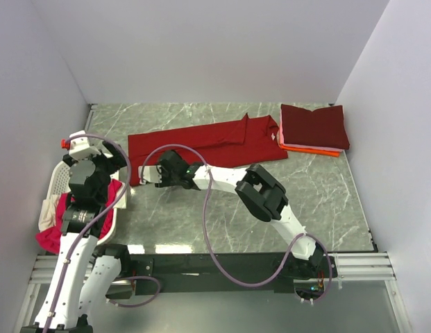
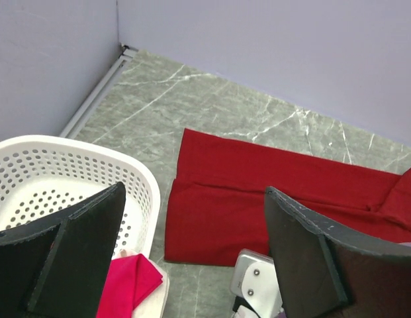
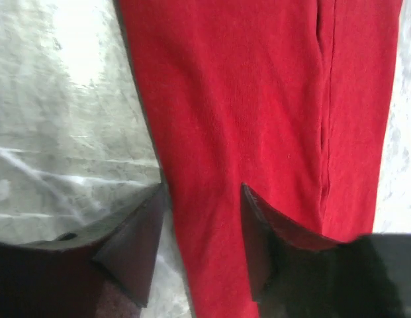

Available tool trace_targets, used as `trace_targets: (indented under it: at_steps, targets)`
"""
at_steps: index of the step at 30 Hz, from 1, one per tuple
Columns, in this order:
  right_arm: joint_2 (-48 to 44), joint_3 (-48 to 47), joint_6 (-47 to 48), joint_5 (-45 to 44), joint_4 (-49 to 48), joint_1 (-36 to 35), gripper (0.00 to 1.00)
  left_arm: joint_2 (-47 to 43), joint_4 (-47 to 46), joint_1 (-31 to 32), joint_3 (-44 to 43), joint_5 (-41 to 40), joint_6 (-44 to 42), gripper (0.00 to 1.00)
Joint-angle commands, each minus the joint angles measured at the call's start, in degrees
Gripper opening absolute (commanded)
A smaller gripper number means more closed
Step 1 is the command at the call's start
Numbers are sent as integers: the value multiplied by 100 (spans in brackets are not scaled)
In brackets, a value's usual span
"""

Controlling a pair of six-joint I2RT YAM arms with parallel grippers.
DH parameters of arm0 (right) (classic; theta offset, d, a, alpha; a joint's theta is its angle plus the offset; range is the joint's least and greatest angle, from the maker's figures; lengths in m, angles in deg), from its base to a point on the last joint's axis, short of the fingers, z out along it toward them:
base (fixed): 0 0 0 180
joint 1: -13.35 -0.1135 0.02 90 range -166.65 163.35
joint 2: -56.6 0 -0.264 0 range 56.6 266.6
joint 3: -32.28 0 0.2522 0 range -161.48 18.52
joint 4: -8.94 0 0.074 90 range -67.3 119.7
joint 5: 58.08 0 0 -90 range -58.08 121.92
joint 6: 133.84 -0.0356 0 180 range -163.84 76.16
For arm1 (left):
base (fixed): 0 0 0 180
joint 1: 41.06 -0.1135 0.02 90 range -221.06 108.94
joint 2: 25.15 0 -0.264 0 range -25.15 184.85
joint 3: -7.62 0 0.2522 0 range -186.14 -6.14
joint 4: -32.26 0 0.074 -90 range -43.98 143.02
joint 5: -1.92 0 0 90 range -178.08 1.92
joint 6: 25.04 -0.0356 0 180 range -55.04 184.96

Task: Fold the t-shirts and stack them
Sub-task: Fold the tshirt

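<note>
A large dark red t-shirt (image 1: 201, 144) lies folded lengthwise into a long strip across the table; it also shows in the left wrist view (image 2: 258, 199). My right gripper (image 1: 148, 177) is low at the strip's near left corner. It is open, with one finger on the table and the other over the cloth edge (image 3: 258, 99). My left gripper (image 1: 104, 158) is open and empty, held above the basket. A folded maroon t-shirt (image 1: 314, 126) lies on an orange one (image 1: 320, 150) at the back right. A magenta-pink t-shirt (image 1: 50, 234) and a cream one (image 1: 47, 212) lie in the basket.
The white lattice basket (image 1: 59, 182) stands at the table's left edge, close to the red shirt's left end. In the left wrist view its rim (image 2: 66, 144) and the magenta cloth (image 2: 129, 281) show. Walls close in the back and both sides.
</note>
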Motion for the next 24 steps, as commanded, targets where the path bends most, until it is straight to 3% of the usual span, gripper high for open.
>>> trace_targets:
  at_steps: [1,4,8,10,15,18,22,24]
  targets:
    - [240,-329,-96,-281,53,-9,45,-112,-324,3,23,-90,-126,90]
    - [284,-444,-175,-210,211,17,24,-147,-342,3,40,-99,-135,90]
    - [171,-357,-122,-26,501,26,9,-138,-359,3,49,-64,-153,90]
    - [-224,151,-26,401,467,26,4,-130,-377,3,58,-46,-170,90]
    - [-1996,1925,1052,2011,1071,-44,0,-42,-526,3,93,436,-170,90]
    - [-3103,3574,1694,2662,1528,-71,0,282,-719,3,67,1411,-83,90]
    - [-4293,4818,2101,3278,2293,-71,1,1622,-904,12,-363,3115,364,87]
    - [-5028,5501,2197,3358,2374,-71,10,2676,-921,47,-828,3995,646,83]
